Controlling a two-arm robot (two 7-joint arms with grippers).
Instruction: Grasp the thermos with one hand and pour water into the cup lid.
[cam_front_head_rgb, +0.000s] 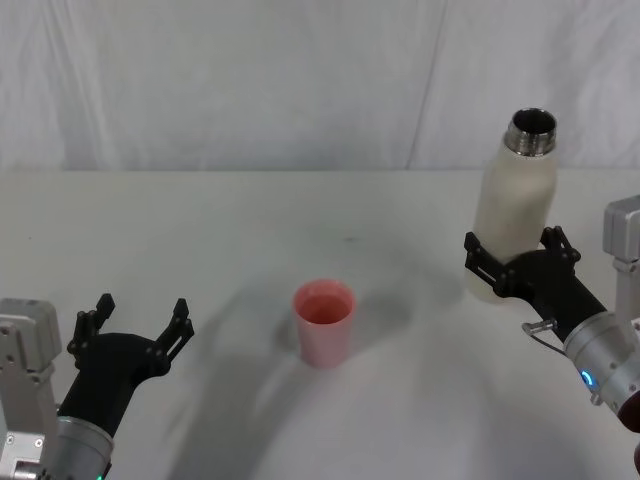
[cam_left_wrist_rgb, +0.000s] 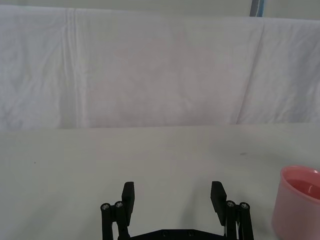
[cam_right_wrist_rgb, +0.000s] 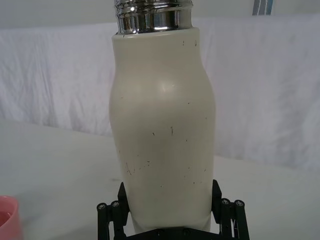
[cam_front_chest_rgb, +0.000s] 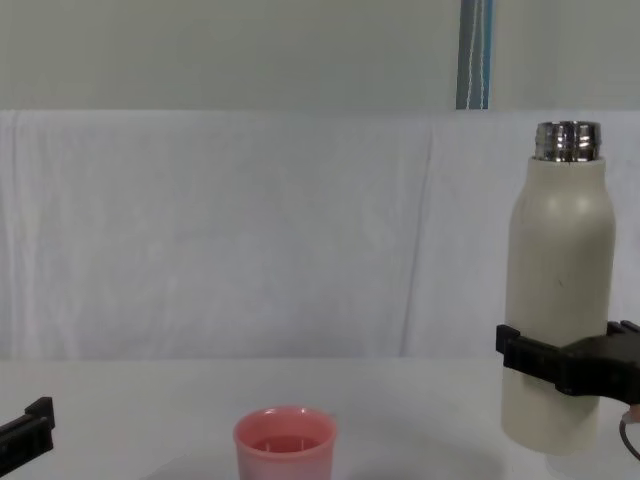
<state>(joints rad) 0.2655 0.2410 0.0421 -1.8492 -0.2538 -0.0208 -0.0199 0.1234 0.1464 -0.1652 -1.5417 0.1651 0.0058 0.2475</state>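
The right gripper (cam_front_head_rgb: 512, 262) was clamped low on the upright thermos (cam_front_head_rgb: 514, 205), whose smooth, rigid, likely top-heavy body appeared to warrant a firmer mid-body hold.

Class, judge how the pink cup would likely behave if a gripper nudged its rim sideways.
The cup lid looks small, thin plastic, so probably light and easily slid. Liquid seems to sit inside, so a push could slosh it. It narrows toward its base, so it may tip.
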